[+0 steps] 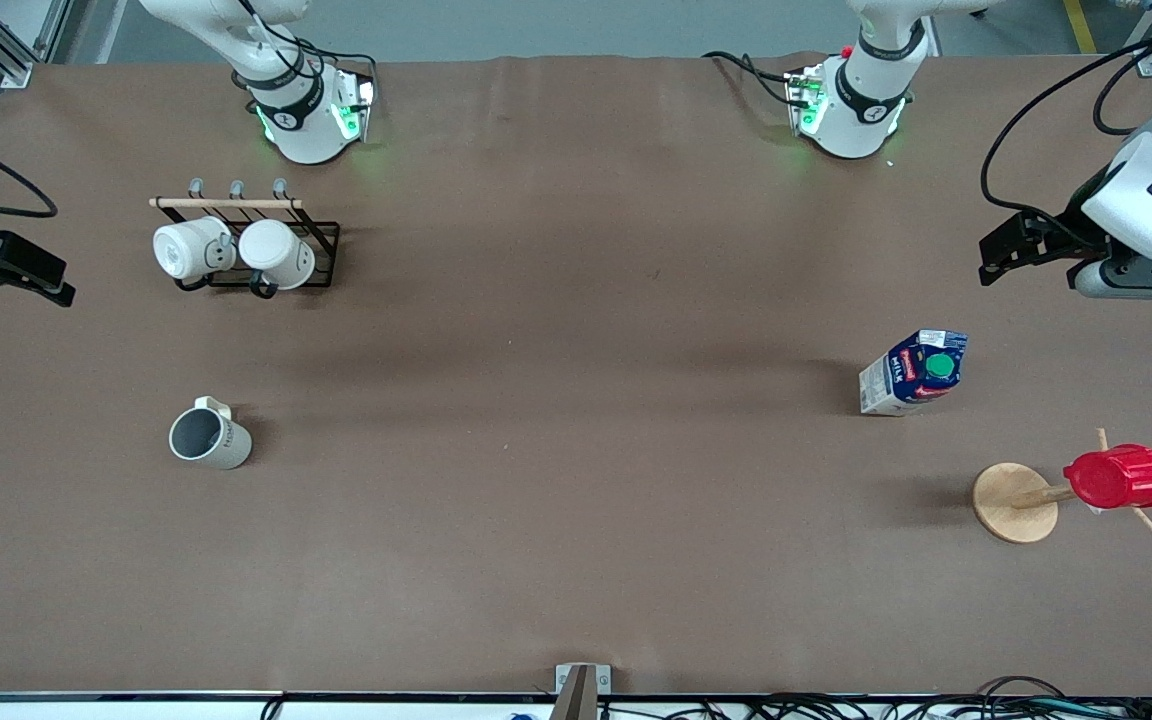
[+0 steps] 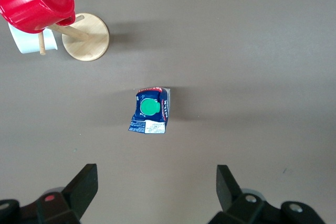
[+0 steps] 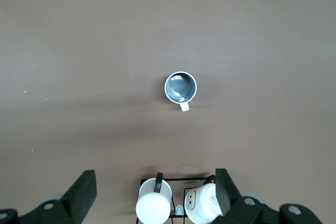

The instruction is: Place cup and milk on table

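The cup [image 1: 208, 438] stands upright on the table [image 1: 576, 420] toward the right arm's end; it also shows in the right wrist view [image 3: 180, 86] with its grey inside up. The milk [image 1: 914, 372] stands upright on the table toward the left arm's end, with its green cap showing in the left wrist view [image 2: 151, 109]. My left gripper [image 1: 991, 262] is open and empty, high over the table's edge at its own end [image 2: 156, 187]. My right gripper [image 1: 56, 285] is open and empty, high over the other end [image 3: 155, 190].
A black wire rack [image 1: 321, 235] holds two bright white mugs [image 1: 191, 248] farther from the front camera than the cup. A red cup [image 1: 1118, 477] hangs on a wooden peg stand [image 1: 1011, 505] nearer to the front camera than the milk.
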`<state>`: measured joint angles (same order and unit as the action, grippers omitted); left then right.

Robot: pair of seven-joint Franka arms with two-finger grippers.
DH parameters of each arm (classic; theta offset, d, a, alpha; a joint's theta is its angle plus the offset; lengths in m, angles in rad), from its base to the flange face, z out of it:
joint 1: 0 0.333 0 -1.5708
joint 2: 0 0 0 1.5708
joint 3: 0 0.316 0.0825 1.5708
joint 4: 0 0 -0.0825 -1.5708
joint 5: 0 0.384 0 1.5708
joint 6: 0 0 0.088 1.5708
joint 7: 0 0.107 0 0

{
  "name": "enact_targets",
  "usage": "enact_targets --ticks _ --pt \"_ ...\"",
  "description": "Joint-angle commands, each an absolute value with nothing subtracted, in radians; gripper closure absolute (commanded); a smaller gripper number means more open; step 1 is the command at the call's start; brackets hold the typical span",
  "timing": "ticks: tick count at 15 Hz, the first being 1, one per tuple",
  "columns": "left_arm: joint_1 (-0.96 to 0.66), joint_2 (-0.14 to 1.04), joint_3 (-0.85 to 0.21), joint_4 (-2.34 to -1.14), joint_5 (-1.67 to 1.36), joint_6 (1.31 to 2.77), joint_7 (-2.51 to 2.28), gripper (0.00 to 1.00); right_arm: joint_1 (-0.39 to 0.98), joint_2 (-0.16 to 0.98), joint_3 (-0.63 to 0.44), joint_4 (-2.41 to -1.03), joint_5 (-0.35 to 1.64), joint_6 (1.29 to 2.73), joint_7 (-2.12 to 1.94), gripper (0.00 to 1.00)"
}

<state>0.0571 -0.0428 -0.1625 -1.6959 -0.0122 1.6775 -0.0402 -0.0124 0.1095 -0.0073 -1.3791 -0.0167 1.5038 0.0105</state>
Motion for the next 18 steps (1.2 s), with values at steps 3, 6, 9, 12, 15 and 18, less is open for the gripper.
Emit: enact_targets --ticks 3,6,9,12,15,18 --pt "0.061 -0.037 -0.163 -1.681 -0.014 1.666 -0.035 0.00 -0.021 0.086 -0.005 -1.407 -0.014 1.514 0.000 0.00" --pt "0.064 -0.025 -0.163 -1.680 -0.017 1.671 -0.023 0.01 -0.023 0.087 -0.005 -1.404 -0.017 1.516 -0.009 0.00" --pt "0.077 -0.022 -0.161 -1.681 -0.021 1.677 -0.025 0.00 -0.028 0.107 -0.005 -1.401 -0.028 1.520 -0.092 0.00" --pt "0.077 0.008 -0.161 -1.703 -0.015 1.719 -0.023 0.00 -0.063 0.156 -0.005 -1.413 -0.018 1.569 -0.097 0.00" --pt "0.078 0.031 -0.161 -1.762 -0.014 1.793 -0.023 0.00 -0.078 0.230 -0.006 -1.483 -0.026 1.653 -0.101 0.00" --pt "0.084 0.052 -0.161 -1.834 -0.014 1.885 -0.023 0.00 -0.089 0.250 -0.006 -1.638 -0.026 1.831 -0.106 0.00"
